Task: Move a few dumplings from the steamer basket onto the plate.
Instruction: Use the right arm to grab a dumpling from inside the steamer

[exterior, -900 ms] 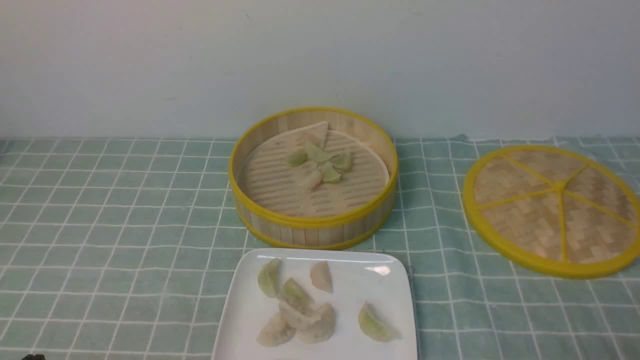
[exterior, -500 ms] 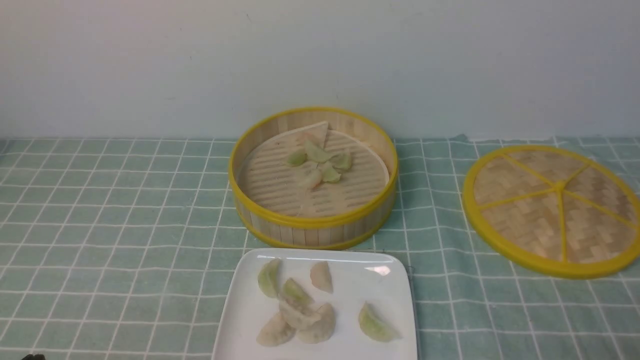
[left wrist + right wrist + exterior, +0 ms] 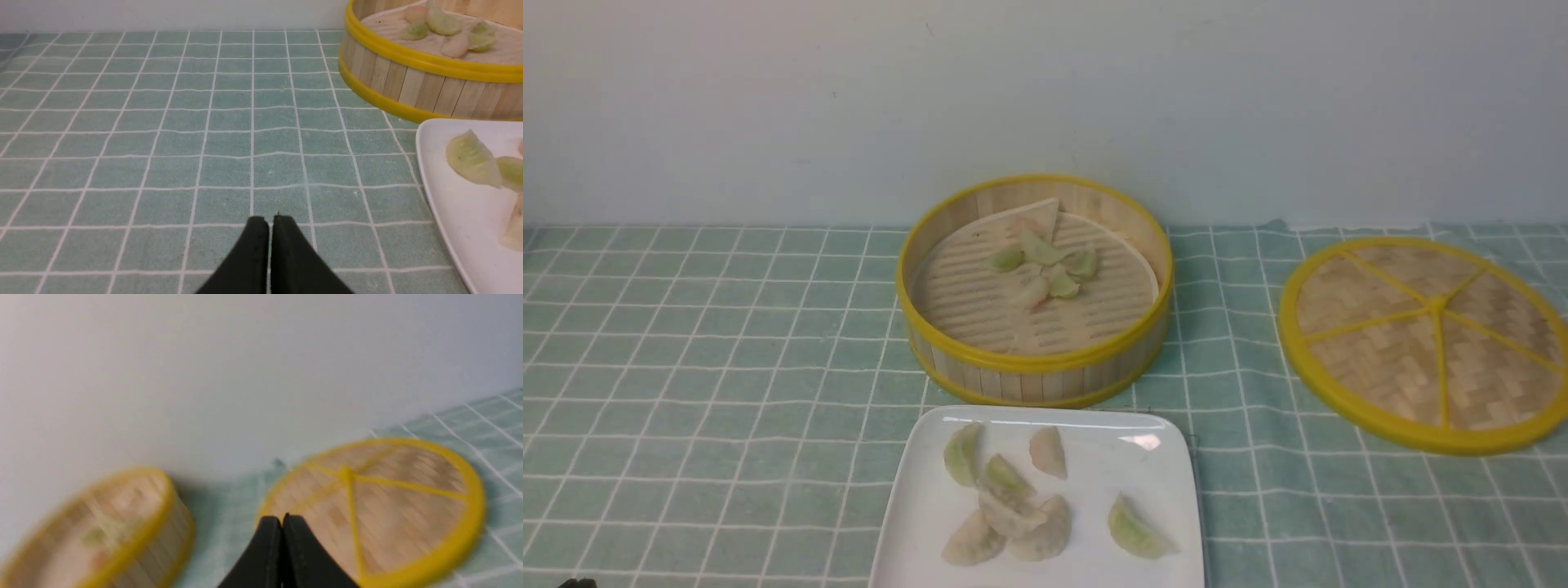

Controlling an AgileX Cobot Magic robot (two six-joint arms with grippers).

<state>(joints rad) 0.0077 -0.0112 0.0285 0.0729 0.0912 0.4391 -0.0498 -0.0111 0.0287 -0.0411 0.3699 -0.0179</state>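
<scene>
Front view: checked green tablecloth (image 3: 686,367) under plate (image 3: 915,523) and steamer basket (image 3: 1029,382), pale wall (image 3: 768,106) behind; both arms' jaws clenched.

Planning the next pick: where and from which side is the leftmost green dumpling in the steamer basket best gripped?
Probably from above, pinching the leftmost green dumpling across its narrow width: the wall of the steamer basket blocks a sideways approach, and its left side lies clear while other dumplings crowd its right.
</scene>
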